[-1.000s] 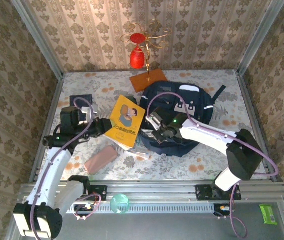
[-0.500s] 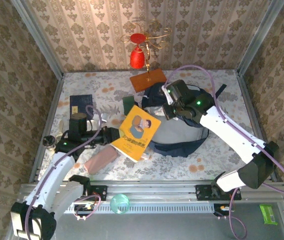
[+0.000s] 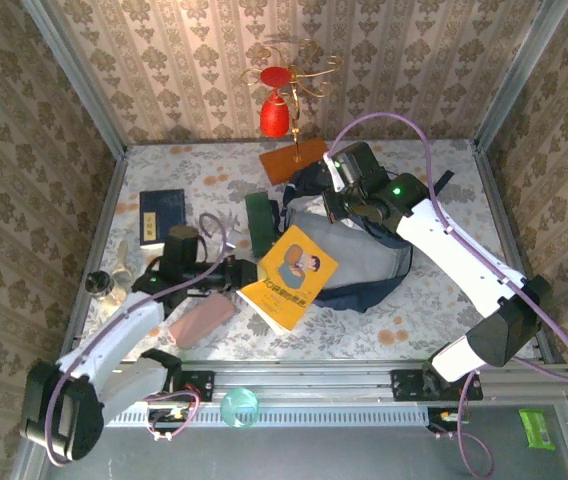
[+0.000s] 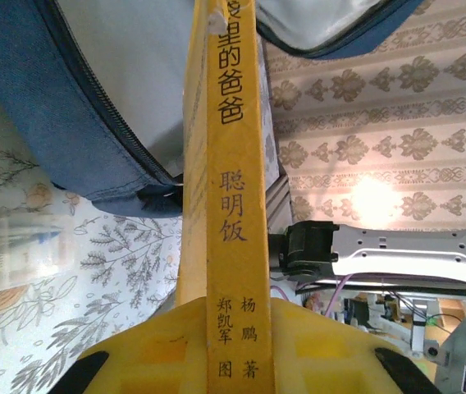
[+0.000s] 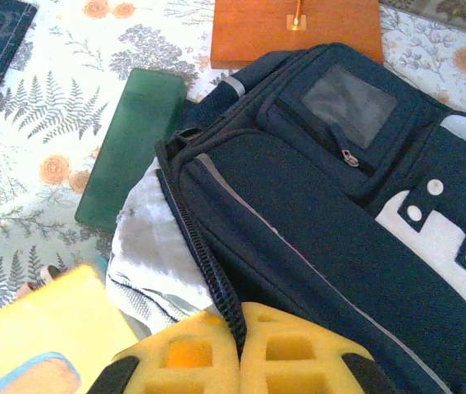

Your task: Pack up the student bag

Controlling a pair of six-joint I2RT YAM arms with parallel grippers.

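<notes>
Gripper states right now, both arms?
Left gripper: closed, holding the yellow book by its spine.
Right gripper: closed on the bag at its zipper edge.

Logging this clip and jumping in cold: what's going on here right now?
Two robot arms are packing a backpack. The right gripper is shut on the zip edge of the bag's flap, holding it up so the pale lining shows. The left gripper is clamped on a yellow book, held cover up with its far end at the open mouth, not yet fully inside. A green case lies beside the bag.
</notes>
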